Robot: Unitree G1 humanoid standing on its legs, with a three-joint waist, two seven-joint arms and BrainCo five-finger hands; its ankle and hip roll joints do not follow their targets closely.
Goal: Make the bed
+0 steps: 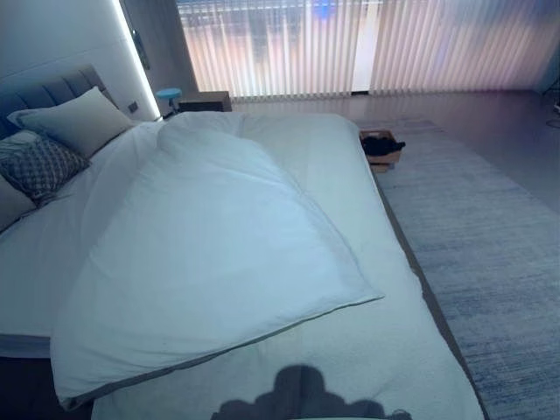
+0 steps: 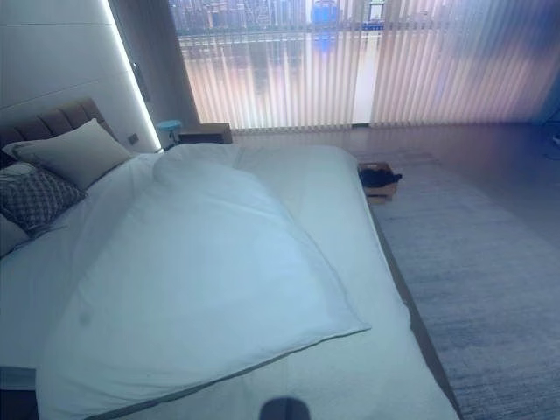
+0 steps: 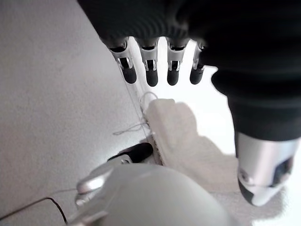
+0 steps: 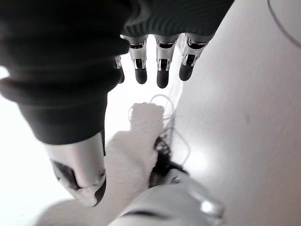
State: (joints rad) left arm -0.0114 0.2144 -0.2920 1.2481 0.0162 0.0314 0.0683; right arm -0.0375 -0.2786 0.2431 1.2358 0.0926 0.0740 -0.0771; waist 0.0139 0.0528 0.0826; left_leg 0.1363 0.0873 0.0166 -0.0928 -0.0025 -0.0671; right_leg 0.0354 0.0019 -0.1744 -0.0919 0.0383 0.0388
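The bed (image 1: 350, 367) stretches away from me, its head to the left. A white duvet (image 1: 210, 254) lies askew on it, bunched toward the head. One corner of the duvet points to the right side, and its grey-lined edge crosses the near part of the mattress. A pale pillow (image 1: 79, 118) and a dark patterned pillow (image 1: 39, 166) lean on the grey headboard (image 1: 44, 92). My left hand (image 3: 151, 70) hangs with straight fingers and the thumb apart, holding nothing. My right hand (image 4: 162, 70) hangs the same way. A white textured cloth (image 3: 178, 136) shows past the fingers.
A grey rug (image 1: 490, 245) runs along the bed's right side. On it, near the far end, sits a small box (image 1: 381, 146) with something black inside. A nightstand (image 1: 204, 101) and a blue object (image 1: 168, 92) stand by the curtained window (image 1: 350, 44).
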